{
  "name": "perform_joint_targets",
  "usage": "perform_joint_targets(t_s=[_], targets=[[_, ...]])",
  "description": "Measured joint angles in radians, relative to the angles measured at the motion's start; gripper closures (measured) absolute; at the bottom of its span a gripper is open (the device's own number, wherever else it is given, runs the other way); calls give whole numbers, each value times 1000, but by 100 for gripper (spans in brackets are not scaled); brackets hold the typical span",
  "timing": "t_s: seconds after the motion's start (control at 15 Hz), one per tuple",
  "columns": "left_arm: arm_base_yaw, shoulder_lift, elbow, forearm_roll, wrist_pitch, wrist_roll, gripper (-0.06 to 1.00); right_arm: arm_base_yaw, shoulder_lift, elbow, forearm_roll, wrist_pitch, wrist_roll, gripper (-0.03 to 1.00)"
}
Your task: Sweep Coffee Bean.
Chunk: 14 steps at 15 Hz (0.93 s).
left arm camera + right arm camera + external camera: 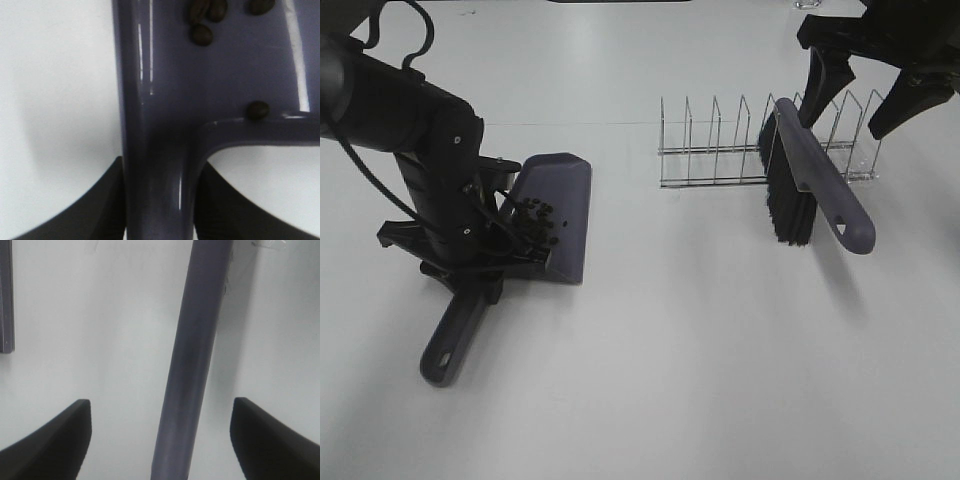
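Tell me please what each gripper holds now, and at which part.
The left gripper holds the dustpan by its handle, just behind the pan. The right gripper holds nothing: its jaws stand open on either side of the brush handle without touching it.

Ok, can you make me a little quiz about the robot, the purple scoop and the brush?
1. True or false: the small dark brown coffee beans lie in the purple plastic dustpan.
2. Which gripper is clamped on the dustpan's handle: A) left gripper B) right gripper?
3. Fill in: the purple black-bristled brush leans on the wire ____, on the white table.

Key
1. True.
2. A. The right gripper hangs open above the brush, touching nothing.
3. Rack.
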Motion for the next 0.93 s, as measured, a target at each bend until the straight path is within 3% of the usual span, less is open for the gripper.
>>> perform_joint_targets(t_s=[0.4,0.47,0.53,0.93], targets=[[0,18,-29,-10,-6,5,59,0,-115,66,1,2,0,29],[0,19,-30,-23,-7,9,39,0,-125,66,1,2,0,29],[0,17,-31,-29,-6,26,32,0,-125,66,1,2,0,29],[3,-82,-30,-60,55,104,27,0,-125,66,1,2,0,29]])
